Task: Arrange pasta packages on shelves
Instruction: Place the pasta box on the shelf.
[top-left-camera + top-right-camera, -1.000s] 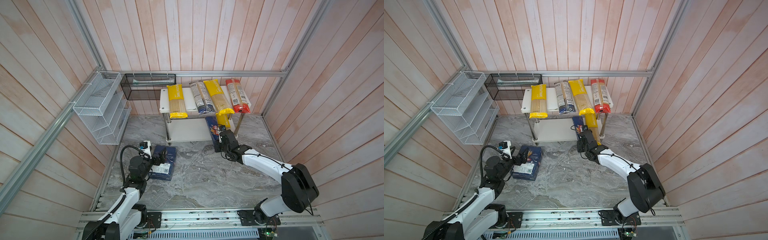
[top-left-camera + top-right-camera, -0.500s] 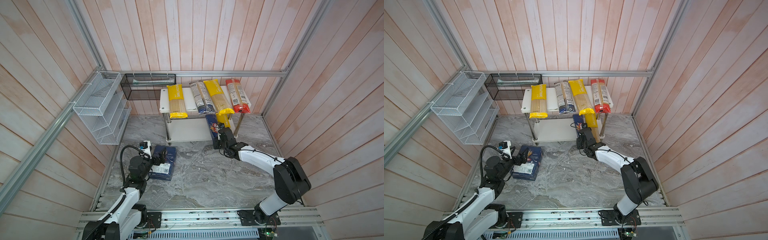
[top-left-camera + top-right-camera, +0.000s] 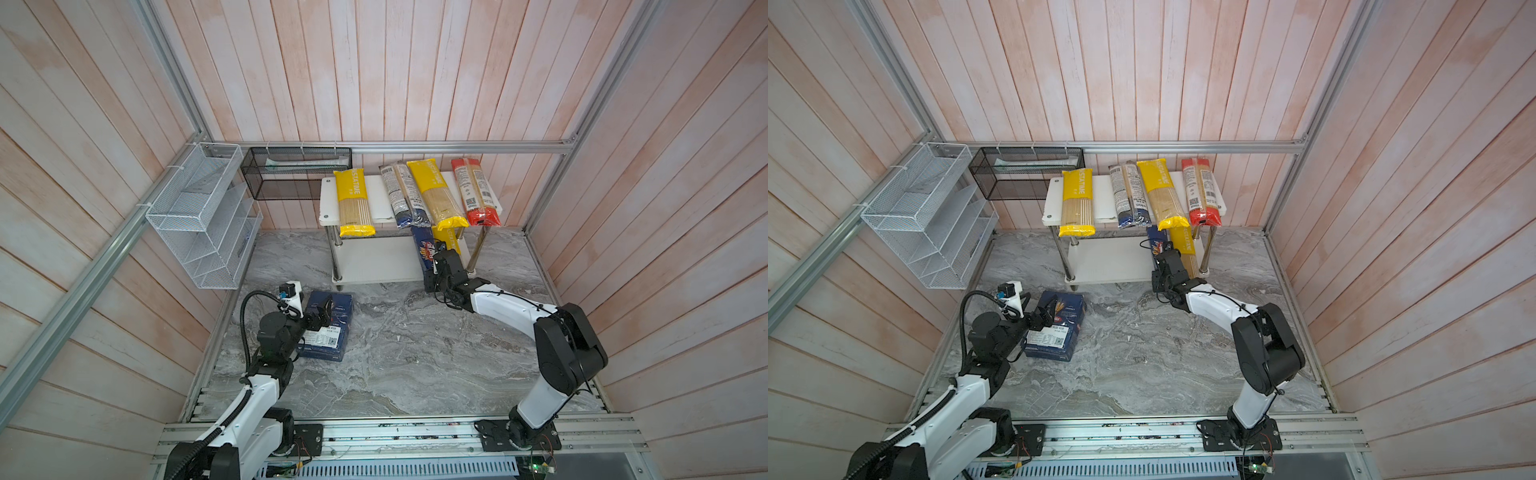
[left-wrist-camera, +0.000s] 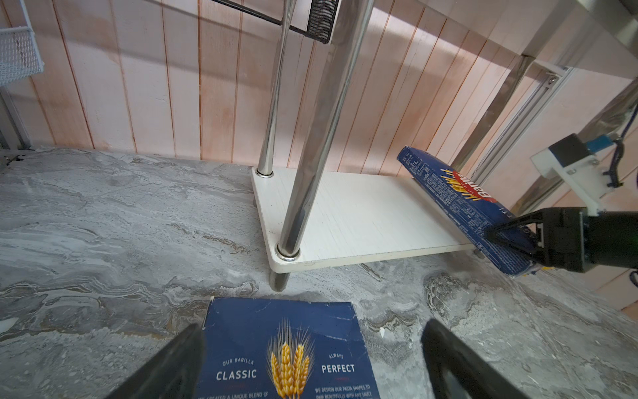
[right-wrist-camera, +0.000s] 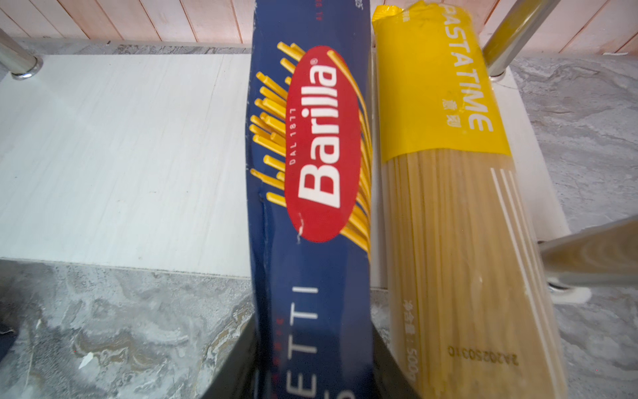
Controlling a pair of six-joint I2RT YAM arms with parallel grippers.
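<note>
The shelves (image 3: 376, 197) hold two yellow PASTATIME bags (image 3: 353, 203) (image 3: 436, 195), a dark-ended clear bag (image 3: 402, 195) and a red-ended bag (image 3: 474, 191) on the top board. My right gripper (image 3: 437, 266) (image 5: 314, 345) is shut on the near end of the slim blue Barilla pack (image 5: 310, 155). The pack lies tilted, its far end on the lower board (image 5: 121, 155), beside a third yellow bag (image 5: 448, 207). The wide blue Barilla box (image 3: 332, 328) lies flat on the floor. My left gripper (image 4: 312, 331) hovers open over its near end, fingers either side, not touching.
A white wire-mesh organizer (image 3: 199, 216) hangs on the left wall and a black mesh basket (image 3: 291, 172) on the back wall. Chrome posts (image 4: 310, 138) stand at the rack's corners. Wooden walls close in three sides of the grey marble floor (image 3: 415, 353).
My right gripper has moved toward the rack, sliding the slim Barilla pack further onto the lower board. The left arm and the wide box have not moved.
</note>
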